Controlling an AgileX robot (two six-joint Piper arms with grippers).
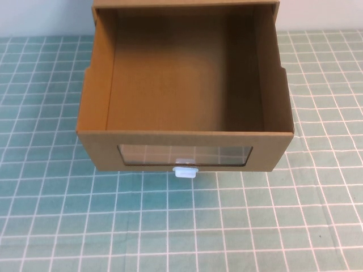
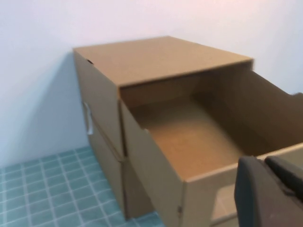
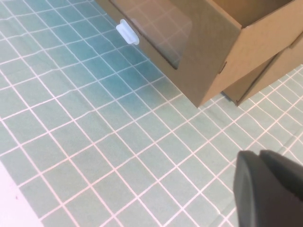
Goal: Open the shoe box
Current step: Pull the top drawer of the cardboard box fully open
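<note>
Teal mat (image 1: 57,215), ruled in pale squares, carries everything, with a white wall (image 2: 38,94) behind its far edge. The left gripper (image 2: 264,163) hangs raised off the front left corner of the box, closed with nothing in it. The right gripper (image 3: 259,158) hovers over bare mat off the front right corner, also closed and holding nothing. The cardboard shoe box (image 1: 187,148) stands mid-way along the far edge. Its drawer (image 1: 184,79) is pulled out of the sleeve (image 2: 156,59) toward the near edge and shows only bare cardboard inside. The front panel has a clear window (image 1: 184,154) and a white pull tab (image 1: 186,171).
</note>
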